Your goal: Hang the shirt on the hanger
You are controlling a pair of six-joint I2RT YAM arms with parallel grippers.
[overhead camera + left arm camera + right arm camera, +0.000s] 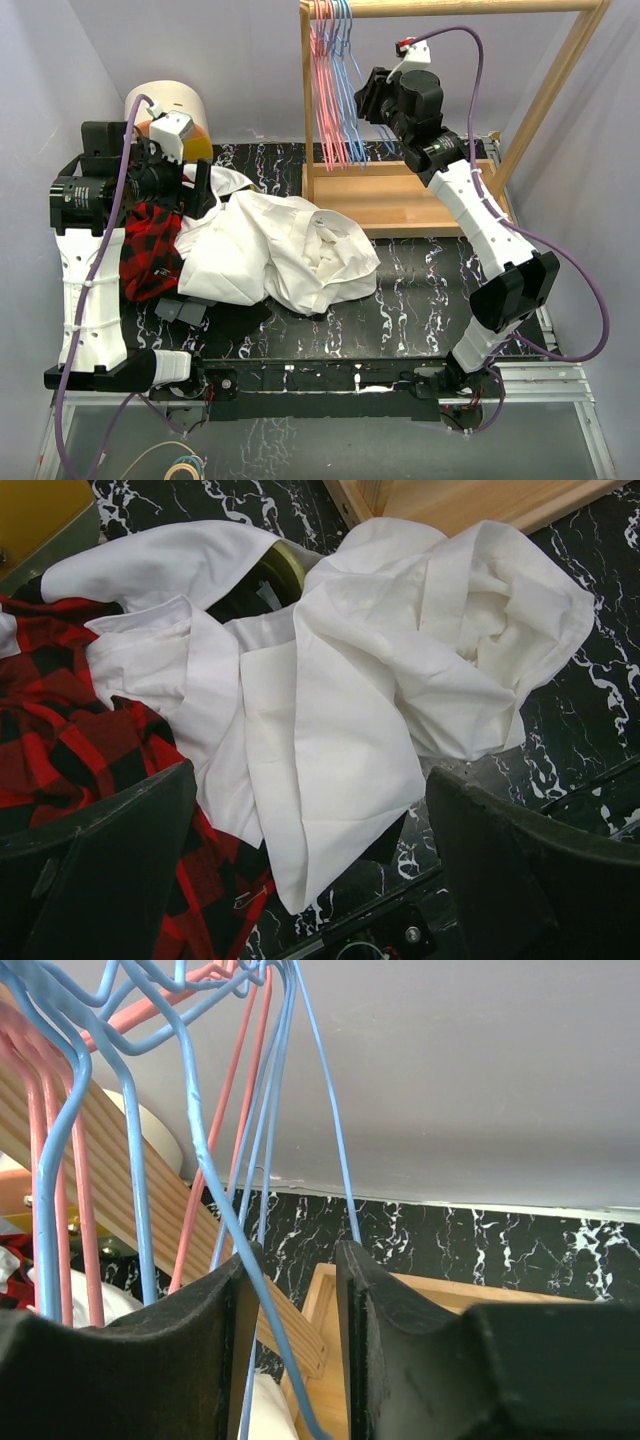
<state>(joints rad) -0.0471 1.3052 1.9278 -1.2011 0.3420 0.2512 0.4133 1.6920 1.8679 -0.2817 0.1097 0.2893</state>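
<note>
The white shirt lies crumpled in a heap on the black marbled table, filling the left wrist view. My left gripper hovers over the shirt's left part, open with nothing between its fingers. Light-blue hangers hang on the wooden rack among pink-red ones. My right gripper is raised at these hangers. In the right wrist view one light-blue hanger wire runs down through the gap between its jaws, close to the left finger. The jaws stand narrowly apart, wider than the wire.
A red-and-black plaid garment lies left of the shirt, partly under it. The wooden rack stands at the back right with pink-red hangers. A white and yellow cylinder stands at the back left.
</note>
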